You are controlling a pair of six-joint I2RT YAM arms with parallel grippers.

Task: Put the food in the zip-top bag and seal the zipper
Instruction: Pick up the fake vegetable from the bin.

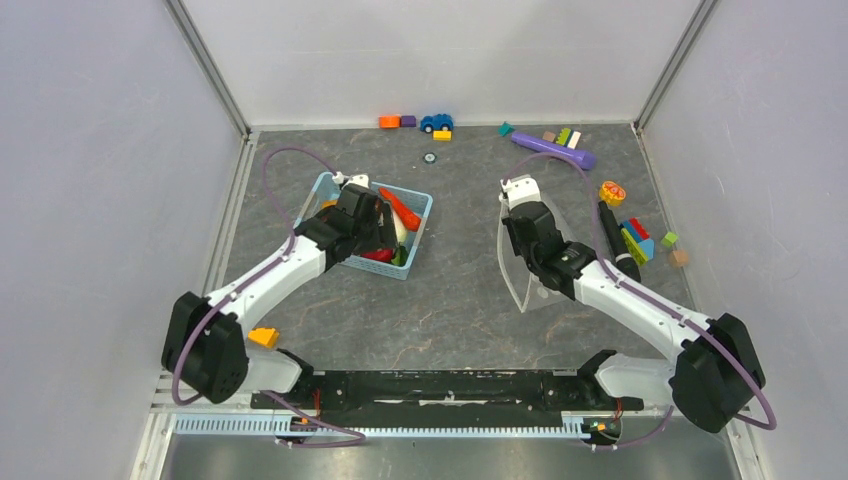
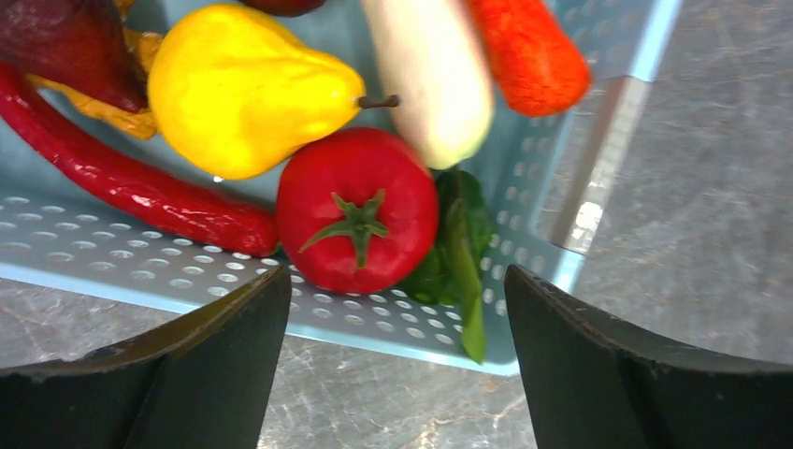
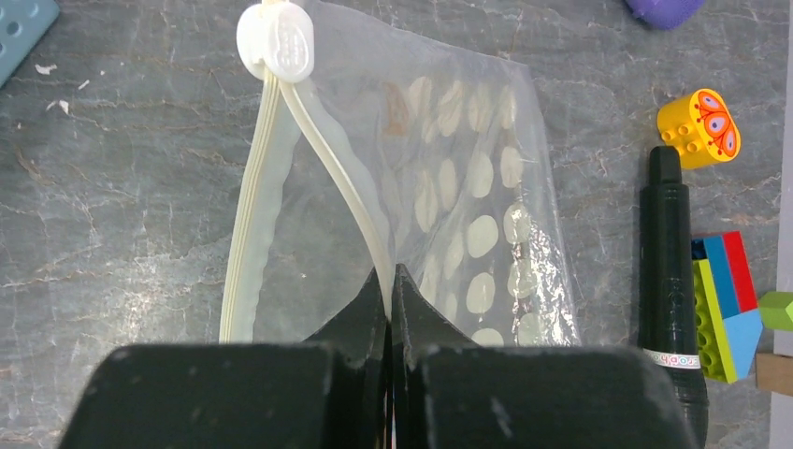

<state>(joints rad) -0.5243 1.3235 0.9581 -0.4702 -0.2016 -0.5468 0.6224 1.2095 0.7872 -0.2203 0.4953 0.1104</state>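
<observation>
The food lies in a light-blue basket (image 2: 140, 267): yellow pear (image 2: 243, 89), red tomato (image 2: 355, 210), white radish (image 2: 430, 75), orange carrot (image 2: 528, 51), dark maroon piece (image 2: 65, 47), long red chili (image 2: 122, 182) and green bits (image 2: 463, 243). My left gripper (image 2: 397, 290) is open and empty, hovering just above the basket's near rim in line with the tomato. My right gripper (image 3: 390, 276) is shut on one lip of the zipper (image 3: 351, 196) of the zip-top bag (image 3: 477, 178), holding the mouth open. The white slider tab (image 3: 281, 42) sits at the far end. The bag (image 1: 515, 270) is empty.
In the top view the basket (image 1: 424, 212) is at centre left. A black marker (image 3: 669, 271), a yellow round block (image 3: 699, 126) and coloured blocks (image 3: 725, 299) lie right of the bag. The purple cylinder (image 1: 553, 148), blue car (image 1: 436, 122) and blocks line the back. A yellow block (image 1: 264, 337) sits by the left base.
</observation>
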